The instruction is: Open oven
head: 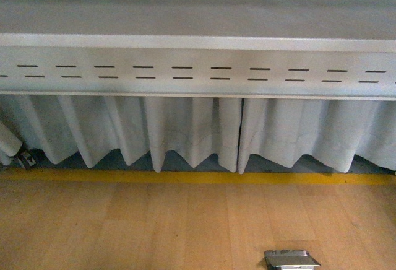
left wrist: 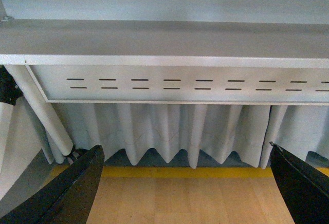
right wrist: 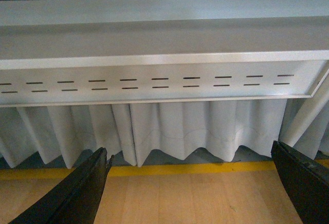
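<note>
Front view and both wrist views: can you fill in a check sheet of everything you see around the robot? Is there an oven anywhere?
Surface: grey table seen from low down, with a slotted panel on its front; anything standing on it is out of view.
Job's things: oven, nothing seen in any view.
Clutter: nothing seen.
Grippers: left gripper, jaws wide apart and empty; right gripper, jaws wide apart and empty.
Cables: nothing seen.
Surroundings: white curtain hanging in folds under the table, a table leg, a yellow line on the wooden floor, and a metal plate set in the floor.
</note>
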{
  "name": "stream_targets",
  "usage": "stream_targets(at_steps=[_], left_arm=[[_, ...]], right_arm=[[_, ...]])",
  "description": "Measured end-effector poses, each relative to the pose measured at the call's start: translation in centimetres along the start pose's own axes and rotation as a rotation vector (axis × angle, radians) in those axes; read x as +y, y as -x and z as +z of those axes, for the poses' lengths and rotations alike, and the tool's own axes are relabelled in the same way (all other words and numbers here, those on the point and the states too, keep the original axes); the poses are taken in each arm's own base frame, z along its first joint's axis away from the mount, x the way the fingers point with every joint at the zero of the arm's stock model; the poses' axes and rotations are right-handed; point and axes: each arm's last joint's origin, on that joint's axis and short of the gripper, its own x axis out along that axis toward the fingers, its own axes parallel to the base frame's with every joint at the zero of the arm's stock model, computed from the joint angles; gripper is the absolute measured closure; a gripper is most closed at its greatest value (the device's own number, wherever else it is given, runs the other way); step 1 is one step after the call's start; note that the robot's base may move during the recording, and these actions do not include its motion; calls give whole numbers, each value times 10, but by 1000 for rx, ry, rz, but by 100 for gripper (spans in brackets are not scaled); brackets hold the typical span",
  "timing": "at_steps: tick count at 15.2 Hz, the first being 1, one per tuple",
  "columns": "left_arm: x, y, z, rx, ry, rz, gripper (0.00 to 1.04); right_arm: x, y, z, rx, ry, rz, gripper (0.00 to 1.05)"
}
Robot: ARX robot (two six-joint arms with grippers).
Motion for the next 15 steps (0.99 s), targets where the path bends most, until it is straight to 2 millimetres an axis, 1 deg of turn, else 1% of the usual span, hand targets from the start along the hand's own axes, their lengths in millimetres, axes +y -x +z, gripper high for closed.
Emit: stream_targets(at_steps=[15], left_arm=[[0, 0, 0, 0, -6, 0, 7]], right_arm=[[0, 0, 0, -1, 3, 0, 6]])
